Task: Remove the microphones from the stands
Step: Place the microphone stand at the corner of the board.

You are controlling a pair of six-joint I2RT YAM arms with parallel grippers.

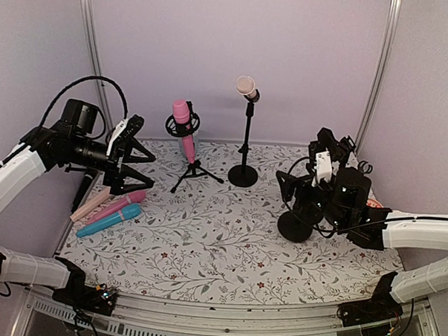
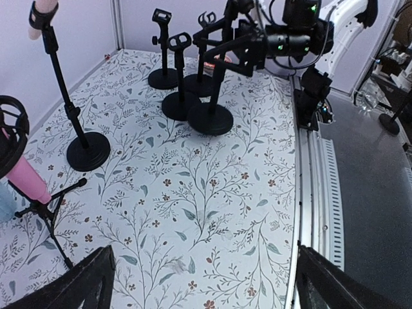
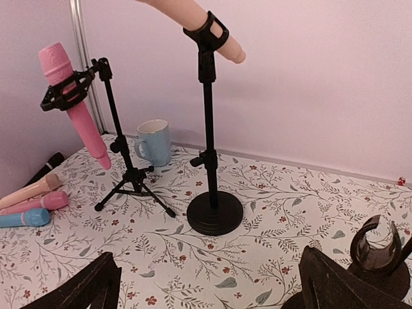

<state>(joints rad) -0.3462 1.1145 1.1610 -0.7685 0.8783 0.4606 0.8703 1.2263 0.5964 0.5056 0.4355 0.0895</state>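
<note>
Left tool (image 2: 205,288) and right tool (image 3: 207,283) are both standing released, grasping nothing. Beige microphone (image 1: 245,85) is sitting clipped atop black stand (image 1: 247,143).

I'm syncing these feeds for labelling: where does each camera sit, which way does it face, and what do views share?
Top external: fixed above and behind the arm bases, looking down over the floral table; left arm, left gripper, right arm, right gripper show.
Left wrist: on the left arm, facing the empty stands and the right arm; own open fingers at bottom.
Right wrist: on the right arm, facing the pink microphone and back wall; own open fingers below.
Shared: all three show the peach microphone's stand.
</note>
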